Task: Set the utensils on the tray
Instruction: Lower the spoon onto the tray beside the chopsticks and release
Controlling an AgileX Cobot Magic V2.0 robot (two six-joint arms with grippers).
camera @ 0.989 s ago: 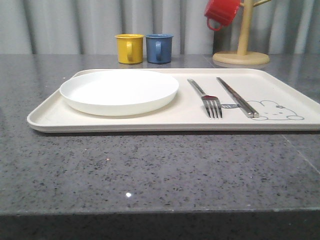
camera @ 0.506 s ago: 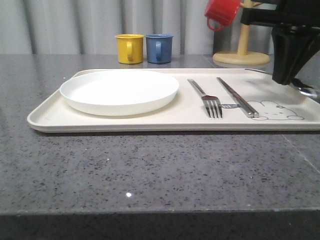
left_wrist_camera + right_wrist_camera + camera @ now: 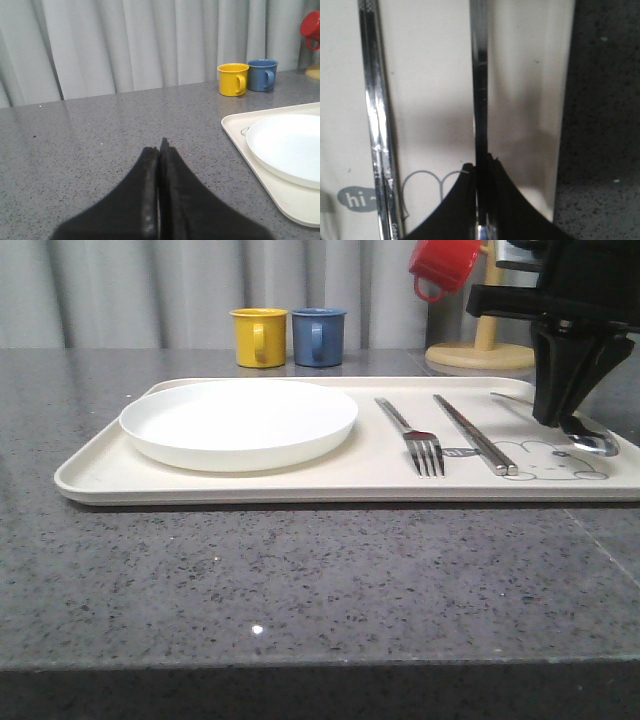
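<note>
The cream tray (image 3: 90, 475) holds the white plate (image 3: 238, 420), the fork (image 3: 414, 435) and the pair of chopsticks (image 3: 474, 432). My right gripper (image 3: 560, 422) hangs over the tray's right end, shut on the handle of the silver spoon (image 3: 594, 443), whose bowl sits low over the rabbit drawing. In the right wrist view the gripper (image 3: 480, 163) clamps the spoon handle (image 3: 480, 75), with the chopsticks (image 3: 375, 100) alongside on the tray (image 3: 530, 75). My left gripper (image 3: 160, 145) is shut on nothing, above the bare table left of the tray (image 3: 239, 134) and plate (image 3: 290, 145).
A yellow mug (image 3: 258, 336) and a blue mug (image 3: 318, 336) stand behind the tray. A wooden mug stand (image 3: 482, 350) with a red mug (image 3: 445, 265) is at the back right. Grey stone table (image 3: 300, 580) stretches in front of the tray.
My right arm has come in from the right with the spoon and moved left and down, bringing the spoon over the tray's right end. Plate, fork and chopsticks have not moved.
</note>
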